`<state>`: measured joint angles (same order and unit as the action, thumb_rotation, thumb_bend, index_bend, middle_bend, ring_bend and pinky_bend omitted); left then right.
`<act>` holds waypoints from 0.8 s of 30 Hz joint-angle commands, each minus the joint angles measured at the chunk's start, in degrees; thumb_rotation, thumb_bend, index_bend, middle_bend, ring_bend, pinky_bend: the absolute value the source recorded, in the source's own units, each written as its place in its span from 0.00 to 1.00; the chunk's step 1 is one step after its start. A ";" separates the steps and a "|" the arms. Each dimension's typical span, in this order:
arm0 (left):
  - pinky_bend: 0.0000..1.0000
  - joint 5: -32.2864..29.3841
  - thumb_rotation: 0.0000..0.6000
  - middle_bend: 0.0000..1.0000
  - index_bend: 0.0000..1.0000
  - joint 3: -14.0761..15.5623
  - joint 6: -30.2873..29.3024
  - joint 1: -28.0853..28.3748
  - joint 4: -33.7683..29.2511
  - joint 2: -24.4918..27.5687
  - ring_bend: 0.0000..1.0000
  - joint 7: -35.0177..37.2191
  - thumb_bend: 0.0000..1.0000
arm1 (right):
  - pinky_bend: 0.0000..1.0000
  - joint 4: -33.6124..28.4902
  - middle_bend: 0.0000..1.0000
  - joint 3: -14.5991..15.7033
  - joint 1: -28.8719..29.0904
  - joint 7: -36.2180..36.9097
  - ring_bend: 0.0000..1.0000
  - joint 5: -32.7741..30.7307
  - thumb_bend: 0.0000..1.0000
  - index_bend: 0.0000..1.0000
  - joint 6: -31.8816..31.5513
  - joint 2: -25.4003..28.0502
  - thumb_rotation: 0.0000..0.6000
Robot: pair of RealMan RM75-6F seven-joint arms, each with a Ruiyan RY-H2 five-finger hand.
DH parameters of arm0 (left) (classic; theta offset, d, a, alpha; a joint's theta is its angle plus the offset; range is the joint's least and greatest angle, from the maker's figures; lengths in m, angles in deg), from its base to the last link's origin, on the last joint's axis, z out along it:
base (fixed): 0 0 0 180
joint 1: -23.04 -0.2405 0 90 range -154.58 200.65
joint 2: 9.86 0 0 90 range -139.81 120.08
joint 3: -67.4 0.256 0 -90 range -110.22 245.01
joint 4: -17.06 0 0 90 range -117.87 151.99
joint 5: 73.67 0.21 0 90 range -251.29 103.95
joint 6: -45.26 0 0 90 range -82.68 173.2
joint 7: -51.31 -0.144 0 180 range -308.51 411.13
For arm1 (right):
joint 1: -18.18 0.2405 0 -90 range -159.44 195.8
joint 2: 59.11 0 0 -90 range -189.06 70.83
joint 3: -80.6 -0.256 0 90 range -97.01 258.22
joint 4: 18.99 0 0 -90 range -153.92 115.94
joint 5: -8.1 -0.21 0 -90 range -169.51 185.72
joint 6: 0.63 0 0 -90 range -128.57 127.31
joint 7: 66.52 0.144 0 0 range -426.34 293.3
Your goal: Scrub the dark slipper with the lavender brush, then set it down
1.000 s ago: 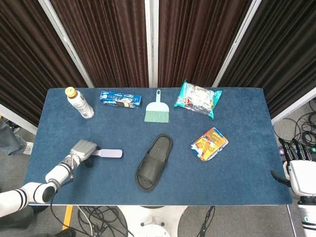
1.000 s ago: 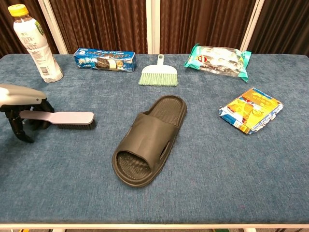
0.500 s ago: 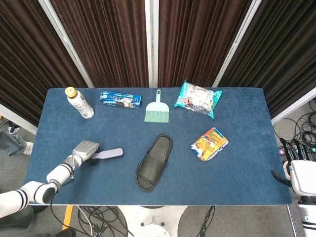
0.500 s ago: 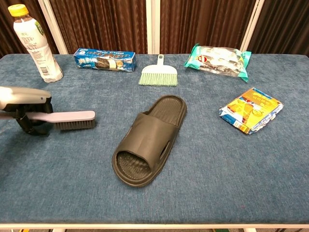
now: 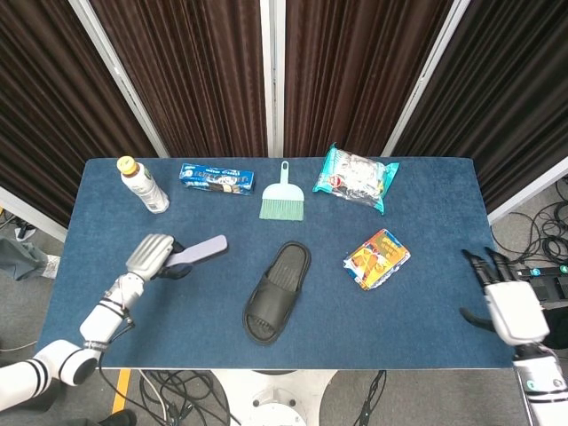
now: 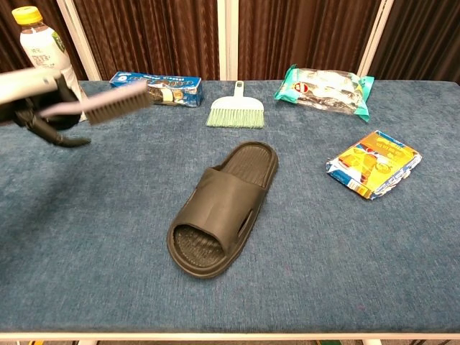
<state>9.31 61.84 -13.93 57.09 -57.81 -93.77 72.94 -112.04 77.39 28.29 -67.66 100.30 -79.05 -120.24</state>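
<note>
The dark slipper [image 5: 278, 291] [image 6: 223, 207] lies sole down near the middle of the blue table, toe pointing to the near left. My left hand [image 5: 153, 256] [image 6: 39, 108] holds the lavender brush [image 5: 201, 249] [image 6: 108, 106] by its handle, lifted above the table to the left of the slipper, bristles facing down. My right hand [image 5: 504, 302] hovers at the table's right edge with its fingers spread and nothing in it; the chest view does not show it.
Along the far side stand a bottle [image 5: 144, 185], a blue snack box [image 5: 216, 178], a green dustpan brush [image 5: 283, 201] and a teal snack bag [image 5: 357, 177]. An orange packet [image 5: 377, 258] lies right of the slipper.
My left hand has raised the brush off the table and carried it up and slightly toward the slipper. My right hand has moved slightly inward at the right edge.
</note>
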 commanded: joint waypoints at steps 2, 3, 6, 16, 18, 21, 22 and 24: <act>1.00 10.51 1.00 1.00 1.00 2.69 -11.99 -3.53 0.57 -1.07 1.00 5.59 0.45 | 0.10 -4.26 0.18 -0.38 9.49 -1.82 0.03 5.50 0.05 0.03 10.74 1.20 1.00; 1.00 11.84 1.00 1.00 1.00 3.33 -13.27 -3.78 0.77 -1.19 1.00 5.53 0.47 | 0.10 -4.94 0.17 -0.80 11.54 -2.46 0.03 5.81 0.05 0.03 13.32 1.09 1.00; 1.00 16.05 1.00 1.00 1.00 5.68 -16.65 -4.41 1.87 -1.77 1.00 4.33 0.48 | 0.10 -6.52 0.15 -2.88 18.64 -5.37 0.02 5.17 0.05 0.03 22.45 -0.43 1.00; 1.00 25.58 1.00 1.00 1.00 10.14 -21.23 -3.13 13.26 -9.39 1.00 -2.15 0.48 | 0.00 2.14 0.02 -8.69 38.99 -13.98 0.00 -5.68 0.01 0.00 47.83 -12.64 1.00; 1.00 26.41 1.00 1.00 1.00 10.37 -21.34 -2.35 15.99 -11.40 1.00 -2.58 0.49 | 0.00 5.26 0.00 -9.04 41.90 -16.61 0.00 -8.29 0.00 0.00 50.78 -15.54 1.00; 1.00 26.96 1.00 1.00 1.00 10.62 -21.38 -1.40 19.56 -14.10 1.00 -2.50 0.49 | 0.00 9.57 0.00 -8.96 45.14 -20.19 0.00 -11.80 0.00 0.00 53.31 -19.21 1.00; 1.00 27.05 1.00 1.00 1.00 10.60 -21.49 -1.13 20.57 -14.91 1.00 -2.46 0.49 | 0.00 10.83 0.00 -8.79 46.02 -21.22 0.00 -12.78 0.00 0.00 53.92 -20.21 1.00; 1.00 27.02 1.00 1.00 1.00 10.59 -21.18 -0.44 23.13 -16.77 1.00 -2.48 0.49 | 0.00 13.56 0.00 -8.20 47.81 -23.48 0.00 -14.86 0.00 0.00 54.87 -22.41 1.00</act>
<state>35.92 72.20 -35.20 55.74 -36.62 -108.80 70.66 -101.22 69.10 74.21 -88.55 87.84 -26.06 -140.08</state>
